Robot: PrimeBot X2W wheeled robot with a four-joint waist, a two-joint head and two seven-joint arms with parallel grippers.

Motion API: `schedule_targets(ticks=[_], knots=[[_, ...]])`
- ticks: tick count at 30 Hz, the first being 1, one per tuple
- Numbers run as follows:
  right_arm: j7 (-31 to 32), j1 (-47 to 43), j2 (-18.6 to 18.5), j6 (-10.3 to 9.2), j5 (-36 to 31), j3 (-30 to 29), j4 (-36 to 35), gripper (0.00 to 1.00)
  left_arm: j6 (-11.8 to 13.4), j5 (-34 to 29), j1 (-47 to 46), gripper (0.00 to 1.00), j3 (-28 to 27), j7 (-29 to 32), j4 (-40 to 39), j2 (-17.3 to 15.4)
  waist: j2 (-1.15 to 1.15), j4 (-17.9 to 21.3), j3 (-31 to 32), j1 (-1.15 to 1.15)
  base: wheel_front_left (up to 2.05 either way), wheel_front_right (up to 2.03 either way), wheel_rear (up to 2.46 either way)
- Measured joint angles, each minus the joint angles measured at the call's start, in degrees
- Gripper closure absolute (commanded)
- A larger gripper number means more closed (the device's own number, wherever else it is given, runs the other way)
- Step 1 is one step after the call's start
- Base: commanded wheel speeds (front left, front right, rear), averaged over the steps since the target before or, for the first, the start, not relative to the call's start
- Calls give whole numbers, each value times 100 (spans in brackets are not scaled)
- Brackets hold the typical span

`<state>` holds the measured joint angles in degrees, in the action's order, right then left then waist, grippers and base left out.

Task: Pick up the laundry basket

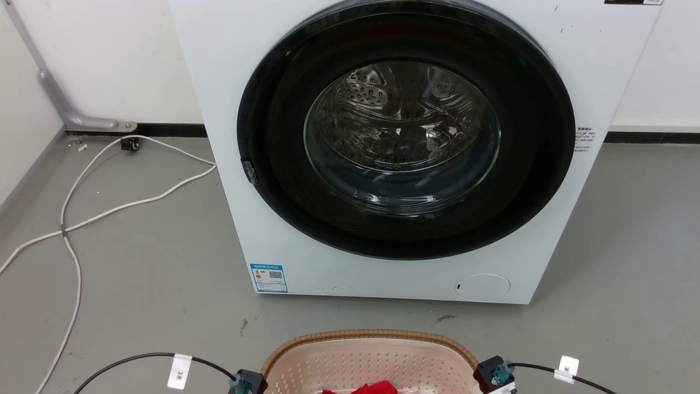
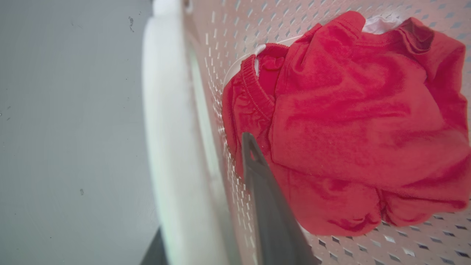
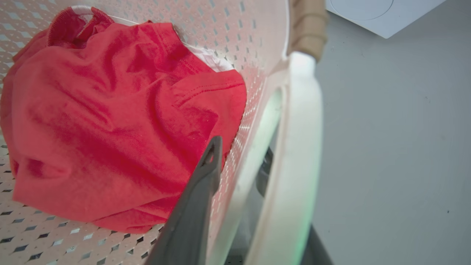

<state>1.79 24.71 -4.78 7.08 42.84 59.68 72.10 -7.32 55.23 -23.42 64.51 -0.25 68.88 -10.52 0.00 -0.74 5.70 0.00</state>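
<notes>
Laundry basket [image 1: 372,335], holding a red garment [image 2: 349,121], before the washing machine [image 1: 404,148]. Left hand [image 2: 202,184], right hand [image 3: 263,184]: each straddles a white handle [image 3: 298,147], seemingly for lifting; clamped or loose, cannot tell.

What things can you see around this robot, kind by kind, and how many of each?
Washing machine: 1
Laundry basket: 1
Red clothing bundle in the basket: 1
White tags on black cables: 2
Total: 5
</notes>
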Motion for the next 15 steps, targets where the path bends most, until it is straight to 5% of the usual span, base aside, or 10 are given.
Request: schedule_targets(ticks=[15], knots=[[-34, 55, -1, -1, 147, 200, 33, 100, 0, 159, -41, 100, 178, -78, 38, 2, 0, 22, -9, 0, 0, 0, 0]])
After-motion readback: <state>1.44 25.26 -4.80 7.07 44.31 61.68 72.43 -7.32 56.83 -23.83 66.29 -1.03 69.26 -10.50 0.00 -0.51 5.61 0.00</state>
